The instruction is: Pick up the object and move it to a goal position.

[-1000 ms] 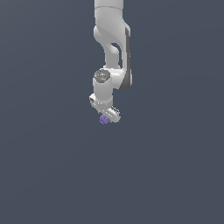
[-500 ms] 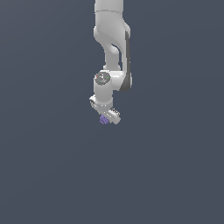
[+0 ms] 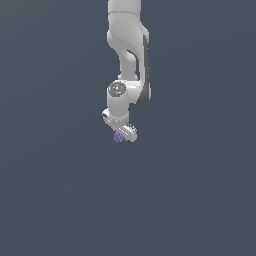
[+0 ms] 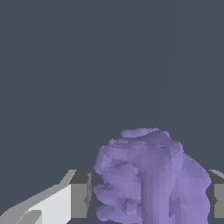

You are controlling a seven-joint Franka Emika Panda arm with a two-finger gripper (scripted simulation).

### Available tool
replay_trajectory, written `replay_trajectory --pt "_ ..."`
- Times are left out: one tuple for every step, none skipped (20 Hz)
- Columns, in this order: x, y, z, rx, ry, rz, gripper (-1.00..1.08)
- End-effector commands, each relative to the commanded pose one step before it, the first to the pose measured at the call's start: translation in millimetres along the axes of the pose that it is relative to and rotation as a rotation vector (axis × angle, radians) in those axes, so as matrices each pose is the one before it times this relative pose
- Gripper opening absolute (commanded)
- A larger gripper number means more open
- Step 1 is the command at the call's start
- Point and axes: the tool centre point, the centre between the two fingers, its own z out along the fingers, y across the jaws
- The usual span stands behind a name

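Observation:
The object (image 3: 118,137) is a tiny purple-lavender knobbly lump at the tip of my white gripper (image 3: 119,136), near the middle of the exterior view. In the wrist view the object (image 4: 151,179) is between the two grey fingertip pads (image 4: 80,193), with a gap at the left one. The gripper is open around it. The white arm (image 3: 128,45) comes down from the top of the exterior view. No goal marker shows in either view.
A plain dark grey-blue surface (image 3: 60,190) fills both views around the arm. No other objects, containers or edges show.
The arm and the object have shifted only very slightly between the earlier frames and now. The object is not yet gripped.

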Motion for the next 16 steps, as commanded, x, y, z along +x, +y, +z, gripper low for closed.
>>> replay_trajectory --pt "2.51 -1.15 -3.48 0.00046 0.00053 0.00003 -1.00" --pt "1.55 -0.68 -2.18 0.00000 0.00000 0.00000 -1.00" --pt "1.84 -0.81 -2.57 0.00000 0.00000 0.00000 -1.00" --pt "2.12 -0.94 -2.97 0.00000 0.00000 0.00000 -1.00" --pt "2.47 -1.01 -3.26 -0.00063 0.00020 0.00021 -1.00" --pt "2.70 -1.19 -3.77 0.00000 0.00000 0.00000 -1.00" --pt "3.00 -1.32 -4.17 0.00000 0.00000 0.00000 -1.00" --pt "3.29 -1.45 -4.58 0.00000 0.00000 0.00000 -1.00" --pt "3.59 -1.59 -4.98 0.00000 0.00000 0.00000 -1.00" --pt "3.93 -1.67 -5.32 -0.00059 0.00029 0.00021 -1.00" --pt "4.16 -1.84 -5.75 0.00000 0.00000 0.00000 -1.00" --pt "4.41 -1.96 -6.08 0.00000 0.00000 0.00000 -1.00" --pt "4.65 -2.07 -6.38 0.00000 0.00000 0.00000 -1.00" --pt "4.86 -2.17 -6.65 0.00000 0.00000 0.00000 -1.00" --pt "5.09 -2.25 -6.82 -0.00061 0.00025 0.00019 -1.00" --pt "5.23 -2.36 -7.12 0.00000 0.00000 0.00000 -1.00"
